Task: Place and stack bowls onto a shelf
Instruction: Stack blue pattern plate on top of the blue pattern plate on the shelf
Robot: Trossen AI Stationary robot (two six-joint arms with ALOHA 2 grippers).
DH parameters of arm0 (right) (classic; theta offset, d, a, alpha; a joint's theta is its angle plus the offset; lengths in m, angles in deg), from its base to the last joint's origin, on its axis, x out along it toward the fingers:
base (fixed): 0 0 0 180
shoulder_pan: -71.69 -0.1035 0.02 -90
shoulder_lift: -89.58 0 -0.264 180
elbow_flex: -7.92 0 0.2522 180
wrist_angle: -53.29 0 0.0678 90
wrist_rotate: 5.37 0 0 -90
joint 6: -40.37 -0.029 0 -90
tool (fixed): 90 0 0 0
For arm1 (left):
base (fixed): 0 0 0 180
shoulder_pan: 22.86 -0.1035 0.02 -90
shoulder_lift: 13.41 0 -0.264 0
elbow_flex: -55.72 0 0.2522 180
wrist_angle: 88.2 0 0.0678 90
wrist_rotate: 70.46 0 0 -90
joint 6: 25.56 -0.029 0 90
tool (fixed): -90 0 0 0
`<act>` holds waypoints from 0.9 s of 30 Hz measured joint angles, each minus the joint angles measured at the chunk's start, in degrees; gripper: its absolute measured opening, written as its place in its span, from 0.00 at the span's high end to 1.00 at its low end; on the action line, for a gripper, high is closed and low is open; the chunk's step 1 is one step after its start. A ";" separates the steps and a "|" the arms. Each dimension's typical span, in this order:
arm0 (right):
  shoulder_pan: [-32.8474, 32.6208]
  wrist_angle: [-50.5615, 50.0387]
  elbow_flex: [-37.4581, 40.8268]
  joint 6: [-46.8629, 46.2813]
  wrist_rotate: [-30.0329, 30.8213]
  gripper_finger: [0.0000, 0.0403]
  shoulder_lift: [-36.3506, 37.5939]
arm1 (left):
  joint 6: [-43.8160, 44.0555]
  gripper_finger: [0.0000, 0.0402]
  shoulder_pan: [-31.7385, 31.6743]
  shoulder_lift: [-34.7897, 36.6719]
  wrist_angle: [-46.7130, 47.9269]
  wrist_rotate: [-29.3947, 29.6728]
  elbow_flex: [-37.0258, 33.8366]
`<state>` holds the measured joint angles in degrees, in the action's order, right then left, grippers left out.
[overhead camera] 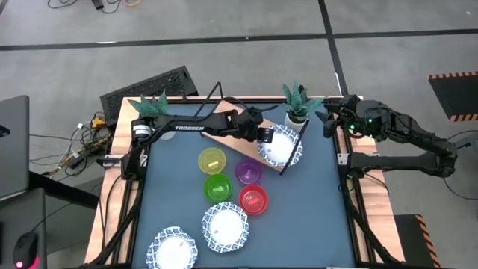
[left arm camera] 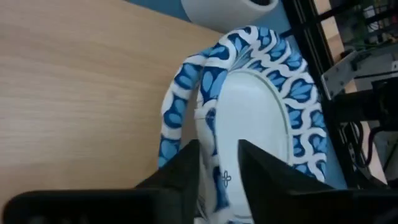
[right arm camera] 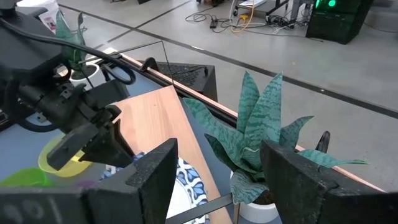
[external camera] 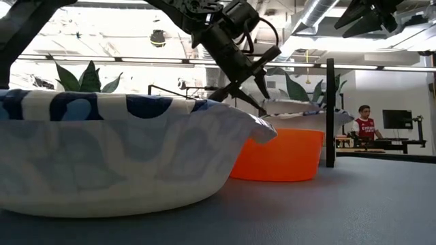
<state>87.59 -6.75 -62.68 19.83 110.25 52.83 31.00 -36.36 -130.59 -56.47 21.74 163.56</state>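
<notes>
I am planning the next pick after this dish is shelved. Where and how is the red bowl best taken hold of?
Take the red bowl by its rim, coming down from above. It sits upright and open-topped; the purple bowl and green bowl crowd its far-left side, so the right edge likely leaves the tool most room.

Pale matt wood grain on the shelf (left arm camera: pixel 81 93) at centre frame, framed in thin black metal wire. Smooth white dish (left arm camera: pixel 261 118) with blue patterned rim, faintly glossy. Translucent glossy plastic on yellow bowl (overhead camera: pixel 211 161), green bowl (overhead camera: pixel 217 187). Matt blue table (overhead camera: pixel 314 202) surface.
</notes>
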 joint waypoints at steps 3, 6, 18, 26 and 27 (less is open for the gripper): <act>0.01 -0.02 0.00 0.00 -0.02 0.37 0.00 | -0.53 0.66 -0.38 -0.04 0.09 -0.85 0.00; 0.01 0.00 0.01 0.02 -0.02 0.37 0.00 | -0.81 0.57 -0.79 -0.04 0.18 -1.13 0.00; 0.01 -0.04 0.00 0.23 -0.04 0.37 0.01 | -15.81 0.41 -4.16 6.91 12.63 -12.49 -0.02; 0.01 0.00 0.00 1.07 -0.04 0.37 0.02 | -40.47 0.41 1.90 21.55 45.57 -13.02 -0.02; 0.01 -0.02 0.00 1.07 -0.04 0.37 0.02 | -41.26 0.41 3.44 23.35 48.73 -11.96 -0.13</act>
<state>87.59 -6.77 -62.68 20.91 110.21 52.85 -10.26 -32.92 -107.23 -7.75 9.78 163.43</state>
